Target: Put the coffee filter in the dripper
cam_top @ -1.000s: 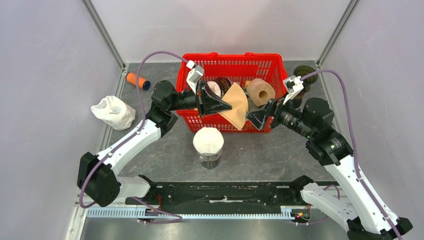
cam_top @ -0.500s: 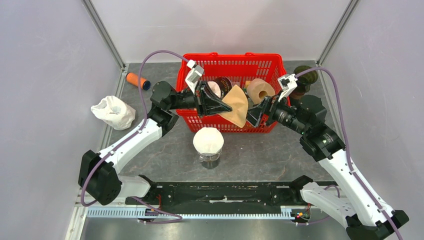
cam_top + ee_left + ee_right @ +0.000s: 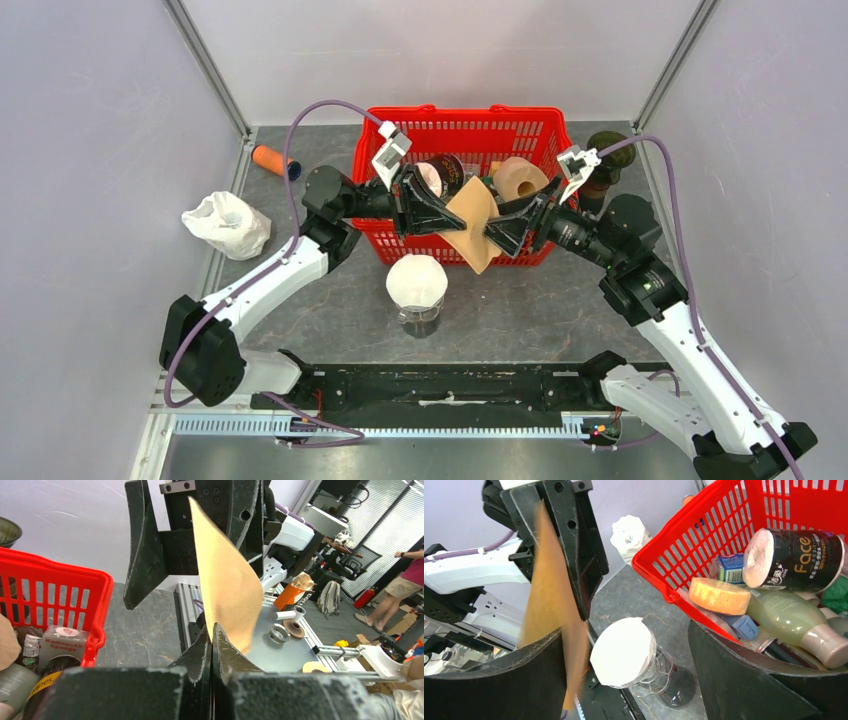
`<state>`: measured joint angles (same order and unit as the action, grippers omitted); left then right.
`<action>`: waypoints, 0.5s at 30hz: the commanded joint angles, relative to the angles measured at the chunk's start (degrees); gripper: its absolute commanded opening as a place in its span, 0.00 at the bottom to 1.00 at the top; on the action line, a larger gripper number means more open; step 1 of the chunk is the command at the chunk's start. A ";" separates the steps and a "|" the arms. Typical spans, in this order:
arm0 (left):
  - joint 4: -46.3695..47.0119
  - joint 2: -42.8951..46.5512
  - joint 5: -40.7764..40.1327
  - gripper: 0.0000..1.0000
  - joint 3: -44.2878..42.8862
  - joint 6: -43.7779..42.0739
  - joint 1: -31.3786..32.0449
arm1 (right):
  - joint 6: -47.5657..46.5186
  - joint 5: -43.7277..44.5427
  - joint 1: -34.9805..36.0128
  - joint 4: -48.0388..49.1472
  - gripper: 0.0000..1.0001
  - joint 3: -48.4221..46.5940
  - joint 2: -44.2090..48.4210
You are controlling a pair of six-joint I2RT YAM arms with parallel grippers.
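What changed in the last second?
The right gripper moved left, toward the left gripper, and its open jaws now straddle the edge of the brown filter; not gripped yet. The filter tilted and hangs lower over the front wall of the basket. The left gripper stays shut on it; the dripper has not moved.

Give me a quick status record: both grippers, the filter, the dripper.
left gripper: shut on one corner of the brown filter
right gripper: open, jaws on either side of the filter's other edge, not clamped
filter: held in the air over the front rim of the red basket
dripper: white-topped, upright in front of the basket, below the filter in the top view
task state: filter not yet in dripper
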<state>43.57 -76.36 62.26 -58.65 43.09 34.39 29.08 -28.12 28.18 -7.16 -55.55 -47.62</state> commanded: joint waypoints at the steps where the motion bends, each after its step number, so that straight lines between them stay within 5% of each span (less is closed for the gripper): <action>1: 3.94 -0.64 2.66 0.02 -1.00 2.84 0.78 | 1.40 -2.93 0.11 5.49 0.86 -0.07 0.92; 9: 6.48 -0.74 4.44 0.02 -1.02 3.85 1.47 | 2.91 -7.23 0.11 6.70 0.62 -1.14 -1.24; 15: 12.19 -2.01 7.26 0.02 -1.55 8.06 1.73 | 4.55 -18.23 0.09 12.13 0.59 -1.10 -3.21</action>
<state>48.29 -77.45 66.32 -58.65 45.98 35.66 32.03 -37.56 28.16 -0.95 -55.51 -49.95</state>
